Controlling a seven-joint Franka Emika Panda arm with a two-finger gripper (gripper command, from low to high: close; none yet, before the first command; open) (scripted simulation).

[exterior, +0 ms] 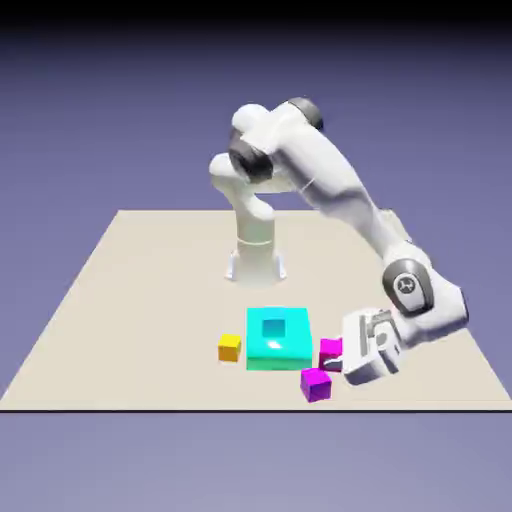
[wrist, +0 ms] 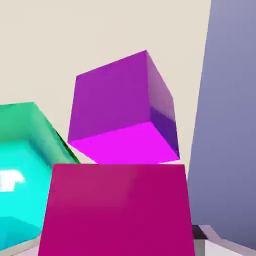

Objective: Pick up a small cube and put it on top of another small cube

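The purple-violet cube (exterior: 316,385) sits near the table's (exterior: 150,300) front edge, the yellow-orange cube (exterior: 229,348) beside the teal block (exterior: 279,350) on the exterior view's left

A simulated robotics test scene is being presented, its computer-rendered nature being indicated by flat colours, smooth shading and hard edges. In the exterior view, a plain beige tabletop (exterior: 150,300) is being set against a uniform blue-violet backdrop (exterior: 80,130) that is being darkened to black along the top. A laboratory-type setting is being suggested by the white jointed robot arm (exterior: 325,175), whose base is being supported by the table, and by the simple geometric test pieces: a hollowed teal block (exterior: 278,352), a hot-pink cube (exterior: 330,352), a purple-violet cube (exterior: 316,385) and a yellow-orange cube (exterior: 229,348).
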